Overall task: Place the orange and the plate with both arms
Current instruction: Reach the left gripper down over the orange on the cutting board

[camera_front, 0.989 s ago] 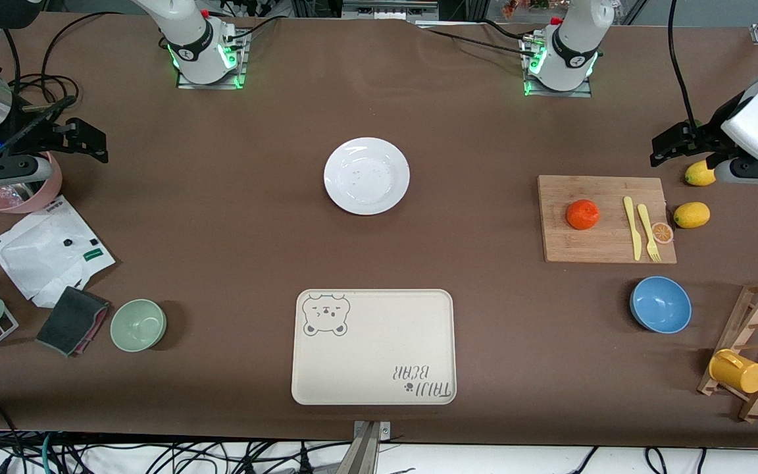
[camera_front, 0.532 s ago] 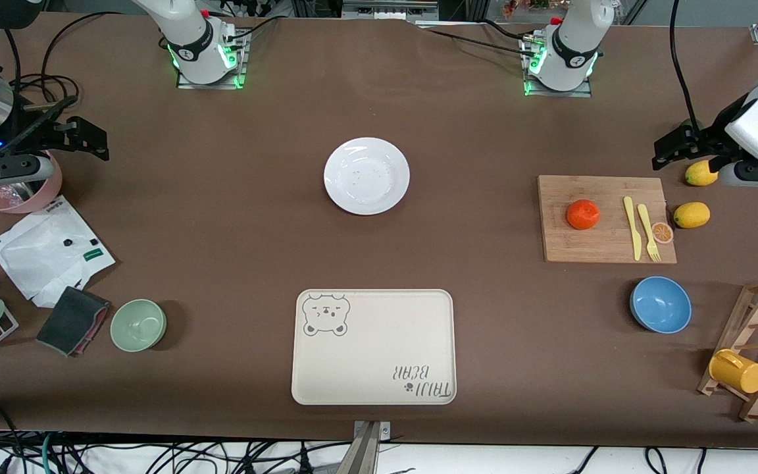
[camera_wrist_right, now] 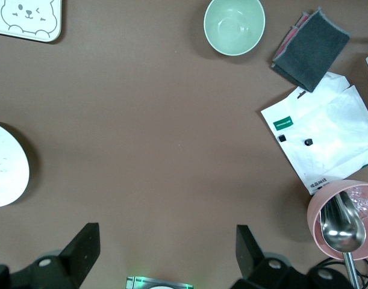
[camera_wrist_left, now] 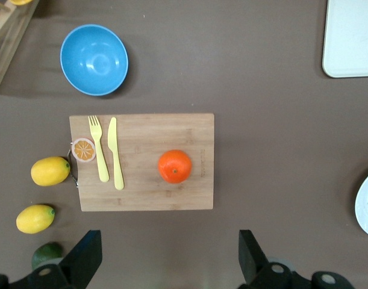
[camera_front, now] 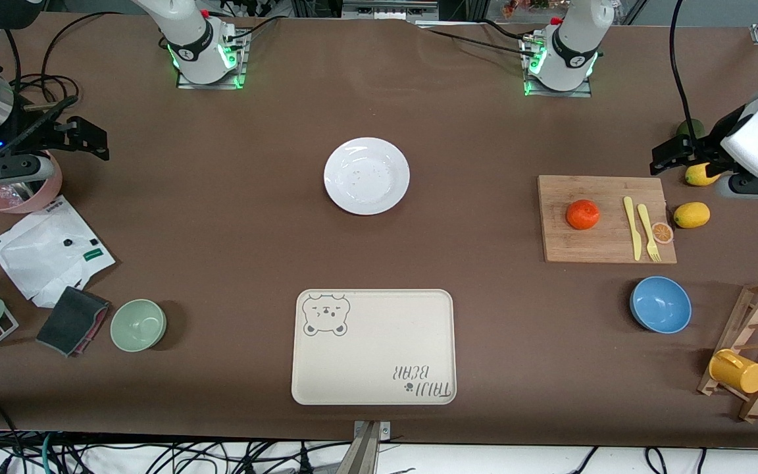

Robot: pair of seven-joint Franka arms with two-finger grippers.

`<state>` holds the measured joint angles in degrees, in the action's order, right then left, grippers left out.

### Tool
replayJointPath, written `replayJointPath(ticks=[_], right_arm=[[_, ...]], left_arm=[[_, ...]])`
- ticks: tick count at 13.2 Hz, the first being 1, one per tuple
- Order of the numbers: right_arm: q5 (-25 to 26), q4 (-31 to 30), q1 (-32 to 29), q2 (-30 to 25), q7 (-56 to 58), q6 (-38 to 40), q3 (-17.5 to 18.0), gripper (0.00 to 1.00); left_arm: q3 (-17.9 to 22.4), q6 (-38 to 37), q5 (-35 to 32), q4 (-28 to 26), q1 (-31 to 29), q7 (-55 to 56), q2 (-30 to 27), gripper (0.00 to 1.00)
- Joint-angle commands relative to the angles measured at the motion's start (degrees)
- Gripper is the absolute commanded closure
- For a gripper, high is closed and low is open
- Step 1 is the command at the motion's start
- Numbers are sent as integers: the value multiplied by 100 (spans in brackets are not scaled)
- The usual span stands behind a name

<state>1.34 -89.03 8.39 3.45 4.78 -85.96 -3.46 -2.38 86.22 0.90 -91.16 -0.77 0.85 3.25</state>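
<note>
Front view: plate [camera_front: 366, 176] empty (faint specks); orange [camera_front: 582, 214] on cutting board [camera_front: 606, 247]; both claws wide.

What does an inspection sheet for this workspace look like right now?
Surface: brown table, no spills seen.
Job's things: orange on the cutting board; white plate bare, mid-table.
Clutter: bear tray, blue bowl, green bowl, lemons, yellow knife and fork, pink bowl with spoon, white pouch, gray cloth, yellow cup on wooden rack.
Grippers: left gripper above the table by the cutting board, jaws open; right gripper above the pink bowl's end, jaws open.
Cables: black cables by the right arm.
Surroundings: wires under the table's near edge.
</note>
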Motion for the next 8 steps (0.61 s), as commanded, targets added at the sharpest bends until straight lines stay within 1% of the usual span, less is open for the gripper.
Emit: replayJointPath(ticks=[1,3,5,7,8], right_arm=[[-38,17,-12,-2,-48,97,12,0],[-38,0,-4,7,-48,88,21,0],[-38,-18,31,16,-48,79,21,0],[-38,-132,40,16,-48,26,21,0],[-38,-132,40,16,-48,18,21,0]], left_arm=[[18,-254,15,90,6,11,79,0],[1,-395,24,98,59,12,341,0],[-8,-326,42,107,103,29,753,0],[-8,164,-2,55,103,-49,1210,0],[-8,515,-28,-128,86,-67,1352,0]])
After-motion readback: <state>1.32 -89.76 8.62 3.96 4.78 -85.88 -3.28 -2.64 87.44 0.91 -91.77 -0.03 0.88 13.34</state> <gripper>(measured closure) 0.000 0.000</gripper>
